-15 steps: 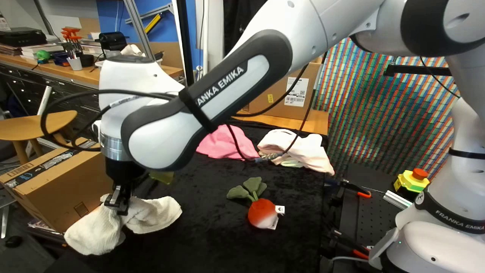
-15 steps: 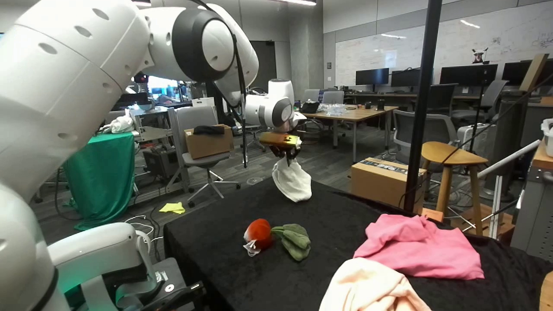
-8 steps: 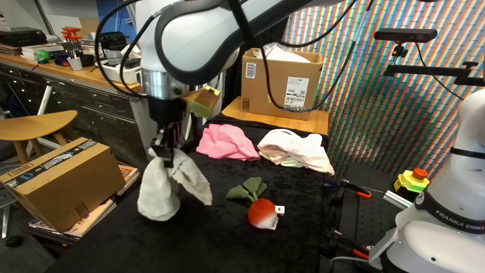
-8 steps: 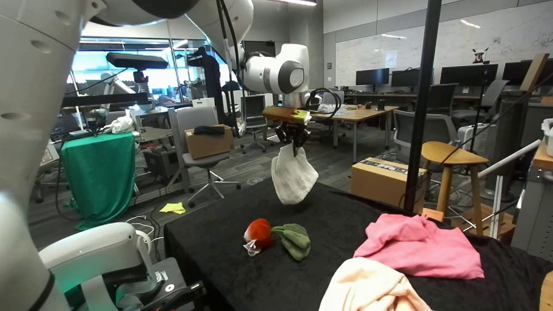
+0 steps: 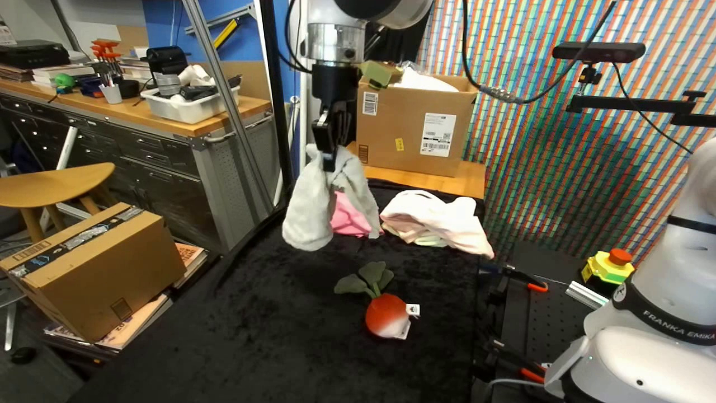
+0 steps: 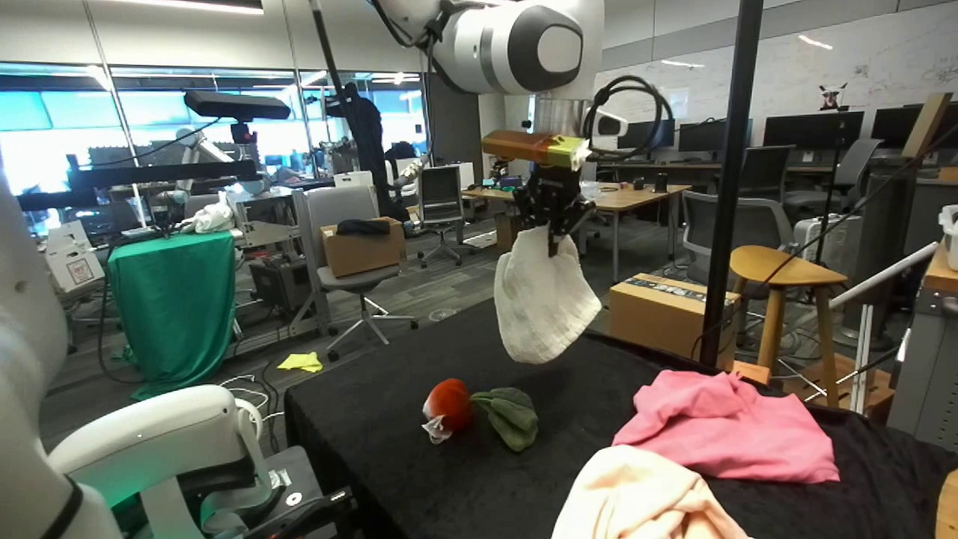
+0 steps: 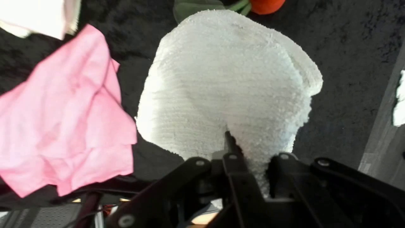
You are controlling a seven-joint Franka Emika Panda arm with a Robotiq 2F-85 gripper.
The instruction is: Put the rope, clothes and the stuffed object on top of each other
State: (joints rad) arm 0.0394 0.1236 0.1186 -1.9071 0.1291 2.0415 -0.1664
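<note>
Carried across the table [image 5: 268, 347] and toward the pink cloth [image 7: 72, 117] over the last second, the white cloth [image 6: 542, 299] hung clear of the table, pinched in the gripper [image 6: 552, 238]. By the wrist view, the pink cloth lay left of the gripper, beside the white cloth rather than beneath it, with the cream cloth [image 7: 34, 15] beyond; stacking likely called for a sideways shift. The plush fruit [image 5: 386, 315] rested on the table, apart from every cloth.

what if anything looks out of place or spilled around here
In an exterior view, a crumpled yellow piece, perhaps cloth, lies on the floor near a wheeled chair, off the black-covered table; it may have been dropped. I see no spill.
</note>
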